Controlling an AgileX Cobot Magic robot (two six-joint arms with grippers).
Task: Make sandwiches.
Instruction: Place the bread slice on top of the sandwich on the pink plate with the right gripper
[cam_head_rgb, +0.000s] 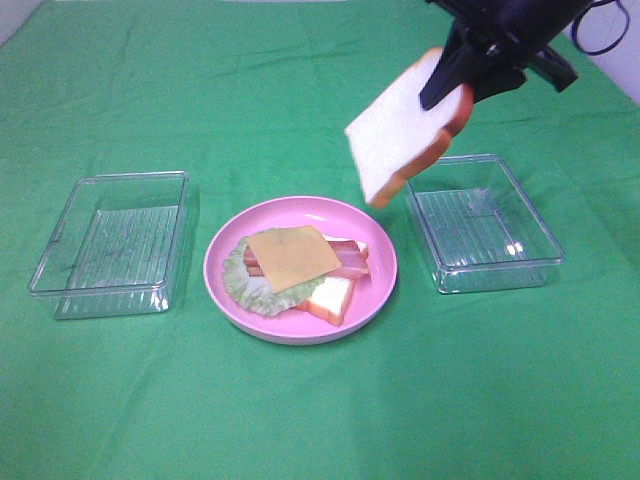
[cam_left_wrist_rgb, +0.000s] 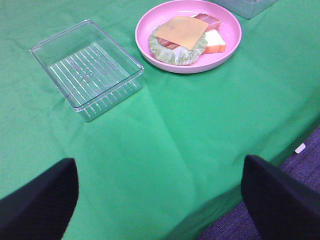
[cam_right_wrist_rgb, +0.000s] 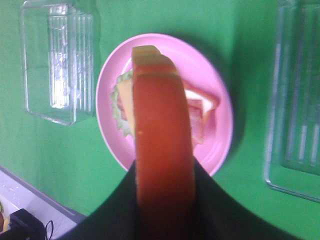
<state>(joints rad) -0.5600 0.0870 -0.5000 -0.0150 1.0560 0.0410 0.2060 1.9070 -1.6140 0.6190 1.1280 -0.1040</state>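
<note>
The top bread slice (cam_right_wrist_rgb: 162, 145) is hanging clamped in the right fingers (cam_head_rgb: 462, 85) above and beside the pink plate (cam_head_rgb: 375, 290), awaiting lowering flat onto the cheese (cam_head_rgb: 292, 256)-topped stack, while the left fingers (cam_left_wrist_rgb: 160, 200) are idling spread, well clear of that plate.

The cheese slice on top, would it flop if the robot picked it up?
Probably a little. The cheese slice looks very thin and lies flat over the bacon, so it may bend at the edges. It seems light, and smooth enough to slip from a pincer.
</note>
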